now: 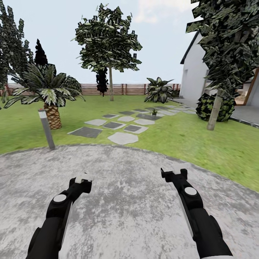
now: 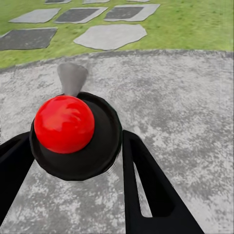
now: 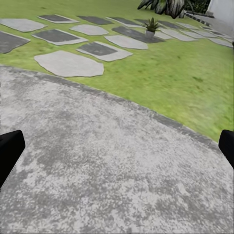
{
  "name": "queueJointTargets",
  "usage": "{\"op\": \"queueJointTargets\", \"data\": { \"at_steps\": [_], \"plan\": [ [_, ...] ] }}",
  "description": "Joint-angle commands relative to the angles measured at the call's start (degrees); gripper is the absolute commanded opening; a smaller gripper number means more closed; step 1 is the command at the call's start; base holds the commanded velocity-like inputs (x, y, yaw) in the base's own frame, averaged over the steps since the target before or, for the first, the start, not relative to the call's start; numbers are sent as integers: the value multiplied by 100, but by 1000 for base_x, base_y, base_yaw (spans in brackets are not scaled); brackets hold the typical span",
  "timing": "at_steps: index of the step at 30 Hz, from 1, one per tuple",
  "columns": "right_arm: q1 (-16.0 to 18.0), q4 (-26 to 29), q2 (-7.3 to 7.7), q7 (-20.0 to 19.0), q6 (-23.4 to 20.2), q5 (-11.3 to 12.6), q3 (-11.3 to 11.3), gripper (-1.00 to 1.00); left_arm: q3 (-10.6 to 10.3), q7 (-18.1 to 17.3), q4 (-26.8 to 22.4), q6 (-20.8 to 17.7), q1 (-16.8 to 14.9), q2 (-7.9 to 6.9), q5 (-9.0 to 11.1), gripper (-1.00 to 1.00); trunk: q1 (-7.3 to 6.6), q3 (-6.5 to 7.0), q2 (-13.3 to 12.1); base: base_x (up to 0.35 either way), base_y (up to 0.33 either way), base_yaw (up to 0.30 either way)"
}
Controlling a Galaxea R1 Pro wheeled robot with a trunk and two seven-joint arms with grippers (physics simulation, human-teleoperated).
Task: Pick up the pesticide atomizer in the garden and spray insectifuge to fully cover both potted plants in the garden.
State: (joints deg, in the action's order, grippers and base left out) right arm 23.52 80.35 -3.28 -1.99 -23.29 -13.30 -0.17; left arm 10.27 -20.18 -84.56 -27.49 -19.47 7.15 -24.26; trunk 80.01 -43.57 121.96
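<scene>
Holding: left gripper (image 1: 83, 178) is closed around the pesticide atomizer (image 1: 83, 177), above the paved patio (image 1: 129, 201).
Atomizer appearance: small white body in the head view; the left wrist view shows a round black head with a glossy red ball (image 2: 64, 124) and a grey tapered piece behind it, set between the two black fingers (image 2: 146, 185).
Right gripper (image 1: 174, 175): spread wide and empty, fingertips (image 3: 9, 148) at opposite edges of its wrist view.
Potted plant (image 1: 154, 112): one low green rosette on the far stepping stones (image 1: 122, 137), well apart from both grippers.
Surroundings: lawn (image 1: 201, 140), bollard lamp (image 1: 46, 128), palm (image 1: 48, 90), wooden fence (image 1: 126, 89), white house (image 1: 196, 72).
</scene>
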Motion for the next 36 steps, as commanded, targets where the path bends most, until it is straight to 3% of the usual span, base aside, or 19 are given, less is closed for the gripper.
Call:
{"op": "queueJointTargets", "data": {
  "at_steps": [1,10,12,16,18,21,22,25,33,36],
  "plan": [
    [3,10,-4,-21,-35,-59,-1,100,16,-58,-8,-11,-5,6,-59,-100,3,-7,3,323,130,0],
    [3,14,2,-21,-35,-53,-7,100,39,-54,0,-11,-13,10,-49,-100,3,-7,3,322,33,0],
    [3,8,1,-21,-35,-50,-5,100,104,142,181,-4,-13,8,-38,-100,3,-7,3,313,0,0],
    [3,7,-3,-21,-35,-50,-3,100,123,957,688,225,-22,6,-35,-100,3,-7,3,290,0,0],
    [3,7,-2,-21,-35,-50,-5,100,119,1646,1241,667,-49,6,-30,-100,3,-7,3,262,0,0],
    [3,7,-4,-21,-35,-50,-5,100,90,2071,2486,970,-305,0,-35,-100,3,-7,3,278,0,0],
    [3,7,-1,-21,-35,-50,-7,100,85,2126,2966,1010,-563,-1,-39,-100,3,-7,3,316,0,0],
    [3,8,2,-21,-35,-46,-9,100,82,2162,3654,1062,-1004,1,-36,-100,3,-7,3,335,0,0],
    [3,13,9,-21,-35,-31,-11,100,49,2134,3883,1242,-1139,6,-41,-100,3,-7,3,346,0,0],
    [3,15,11,-26,-40,-26,-17,100,-94,2134,3885,1239,-1140,6,-43,-100,3,-7,3,348,0,0]
  ]
}}
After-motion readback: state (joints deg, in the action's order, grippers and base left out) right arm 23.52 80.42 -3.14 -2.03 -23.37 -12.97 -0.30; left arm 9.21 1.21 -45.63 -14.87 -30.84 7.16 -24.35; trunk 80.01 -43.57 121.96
